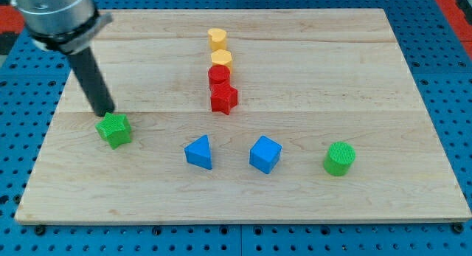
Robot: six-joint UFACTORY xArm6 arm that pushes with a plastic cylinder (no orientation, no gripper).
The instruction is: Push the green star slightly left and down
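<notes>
— Where is the green star (114,130)?
— Near the board's (413,79) left edge, about mid-height, touching my tip (105,113) at its upper side.
— Anything hidden?
— Rod's top cut off at the top-left corner; no gripper fitted, so nothing to spread or pinch.
— Room around?
— Open wood below; blue triangle (199,152) well to the right.

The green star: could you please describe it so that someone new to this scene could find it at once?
Start at the wooden board and go to its left side, well left of the blue triangular block. The green star lies there alone, just below my tip. The only other green piece, the green cylinder, is round and far right.
</notes>
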